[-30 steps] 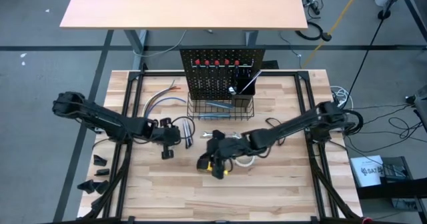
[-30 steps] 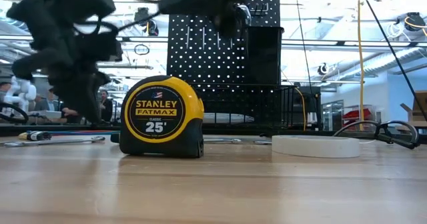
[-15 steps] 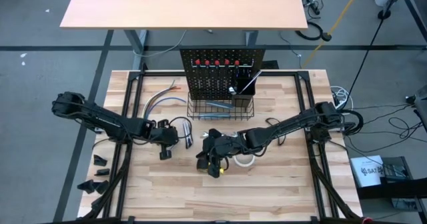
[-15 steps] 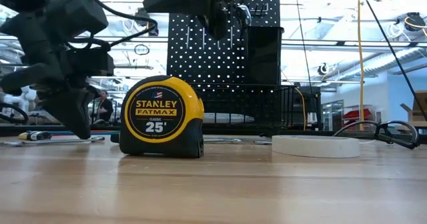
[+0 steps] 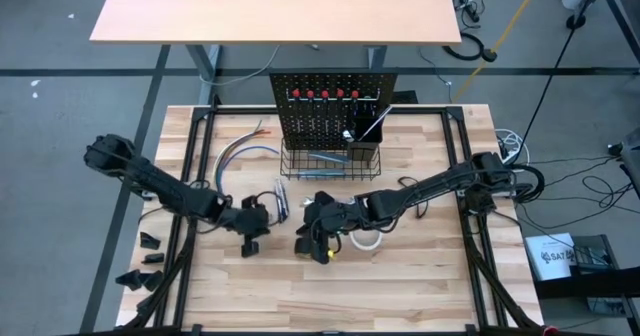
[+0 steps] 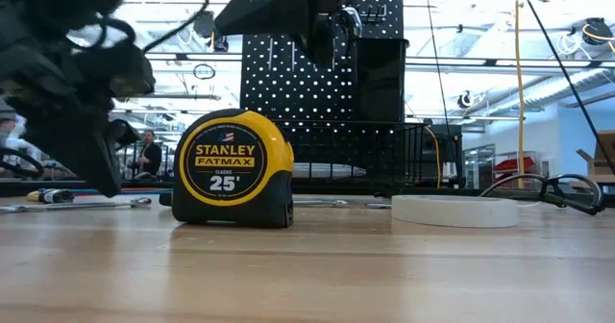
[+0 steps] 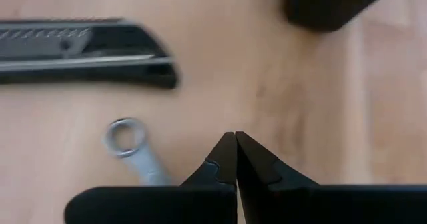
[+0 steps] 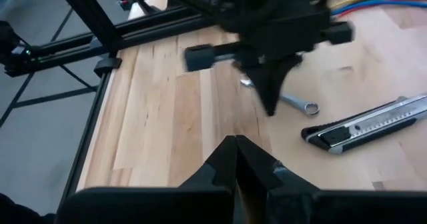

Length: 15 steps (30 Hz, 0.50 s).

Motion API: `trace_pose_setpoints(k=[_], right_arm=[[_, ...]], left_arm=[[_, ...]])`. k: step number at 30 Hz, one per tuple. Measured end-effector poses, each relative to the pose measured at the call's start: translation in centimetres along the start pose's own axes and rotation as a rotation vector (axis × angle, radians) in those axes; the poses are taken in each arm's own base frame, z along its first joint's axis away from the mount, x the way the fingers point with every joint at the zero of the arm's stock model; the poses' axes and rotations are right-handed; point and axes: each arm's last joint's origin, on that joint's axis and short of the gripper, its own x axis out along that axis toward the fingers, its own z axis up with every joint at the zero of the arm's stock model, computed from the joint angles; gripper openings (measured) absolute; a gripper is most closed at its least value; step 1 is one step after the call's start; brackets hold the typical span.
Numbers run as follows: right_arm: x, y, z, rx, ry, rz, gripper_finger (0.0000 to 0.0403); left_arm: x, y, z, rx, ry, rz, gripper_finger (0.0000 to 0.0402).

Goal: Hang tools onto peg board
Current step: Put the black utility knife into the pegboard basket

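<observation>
Wooden slats form the table [image 5: 420, 276], with the peg board [image 5: 322, 116] standing upright at its far edge, a wire basket [image 5: 330, 164] along its base and red-handled screwdrivers [image 5: 325, 94] already hung in a row near its top. Most remaining tools lie loose on the table in front of the basket: a yellow-black tape measure [image 6: 233, 169], a white tape roll [image 6: 454, 211] beside it, a grey utility knife [image 7: 80, 51] and a silver wrench [image 7: 133, 151]. Left gripper [image 5: 252, 240], fingers pressed together and holding nothing, hangs low over the wood just beside the wrench and near the knife. Right gripper [image 5: 318, 246], likewise closed and empty, hovers directly over the tape measure. Neither arm carries a tool, so the step in hand appears to be an approach to the next pick, probably the wrench on the left side or the tape measure on the right. Next move would call for parting the fingers, descending astride the chosen tool, closing, then lifting it toward a free peg on the board.
</observation>
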Motion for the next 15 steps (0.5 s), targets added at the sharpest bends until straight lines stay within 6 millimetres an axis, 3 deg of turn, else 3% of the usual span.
trace_pose_setpoints(k=[5, 9, 15], right_arm=[[0.0, -0.2, 0.1, 0.003, -0.002, -0.006, 0.0000], [0.0, -0.4, 0.2, 0.004, -0.003, -0.007, 0.0000], [0.1, -1.1, 0.4, 0.013, -0.007, -0.025, 0.0000]], left_arm=[[-1.6, -1.8, 0.6, 0.020, -0.097, 0.148, 0.0000], [-1.7, -0.4, 0.0, -0.038, -0.080, 0.298, 0.0000], [-0.6, 0.9, -0.4, -0.104, -0.074, 0.304, 0.0000]])
